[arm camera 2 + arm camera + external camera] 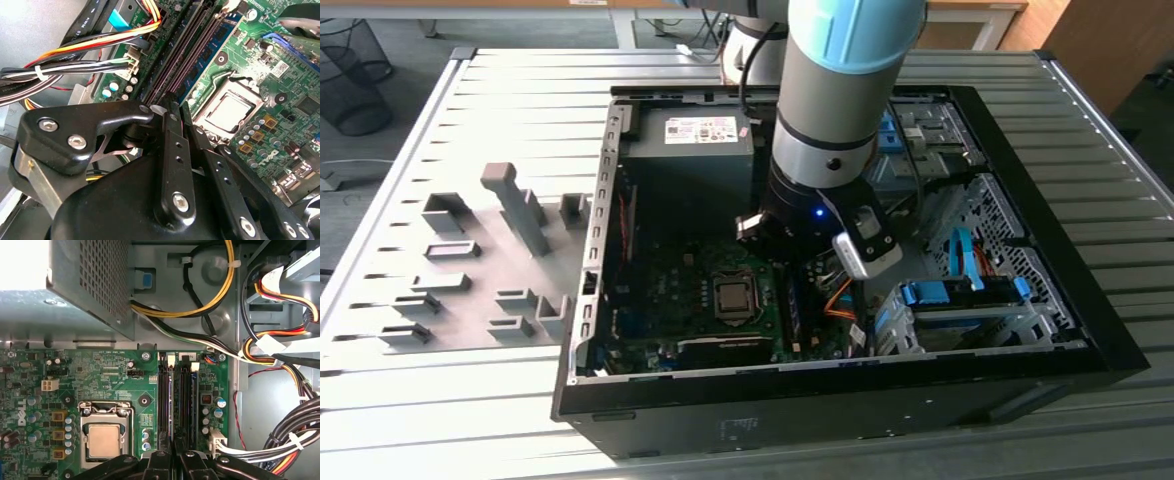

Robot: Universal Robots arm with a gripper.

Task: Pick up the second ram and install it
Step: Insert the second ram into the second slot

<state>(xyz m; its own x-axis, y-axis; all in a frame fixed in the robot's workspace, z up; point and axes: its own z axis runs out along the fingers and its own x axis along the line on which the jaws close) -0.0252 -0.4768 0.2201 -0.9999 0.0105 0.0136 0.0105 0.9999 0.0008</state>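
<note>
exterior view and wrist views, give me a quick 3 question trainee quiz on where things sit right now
1. True or false: the gripper is over the memory slots of the motherboard.
2. In the first wrist view, the memory slots lie between the processor socket and: A the bundled cables; B a fan; C a keyboard.
3. In the exterior view, on which side of the computer case do the grey fixture blocks stand?

Key: 1 true. 2 A. 3 the exterior view's left.
</note>
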